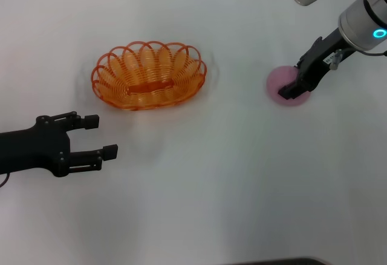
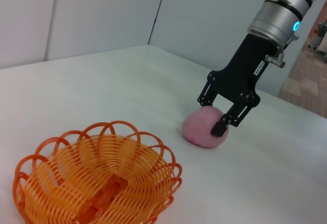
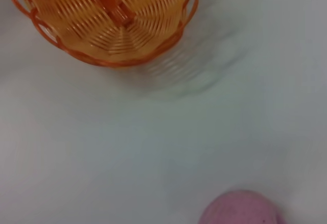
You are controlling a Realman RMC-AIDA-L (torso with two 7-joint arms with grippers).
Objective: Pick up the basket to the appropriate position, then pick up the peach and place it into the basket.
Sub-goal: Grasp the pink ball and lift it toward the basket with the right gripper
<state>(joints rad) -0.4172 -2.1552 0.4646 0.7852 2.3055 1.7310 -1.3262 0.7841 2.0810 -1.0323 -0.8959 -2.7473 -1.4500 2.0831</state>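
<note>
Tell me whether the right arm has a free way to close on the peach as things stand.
Probably yes. The right gripper is already down at the peach, fingers open with one on each side, and nothing lies between them. The basket sits well apart; the left gripper hangs open nearer the robot.

Oval orange wire basket [image 1: 149, 75], upright and empty, on the table; round pink peach [image 1: 284, 82] well apart, to its right

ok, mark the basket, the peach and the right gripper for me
basket [image 1: 149, 75]: head view, on the coils of its far inner wall.
peach [image 2: 200, 127]: left wrist view, on its bare pink side.
right gripper [image 2: 220, 116]: left wrist view, midway between its fingertips, straddling the peach.
</note>
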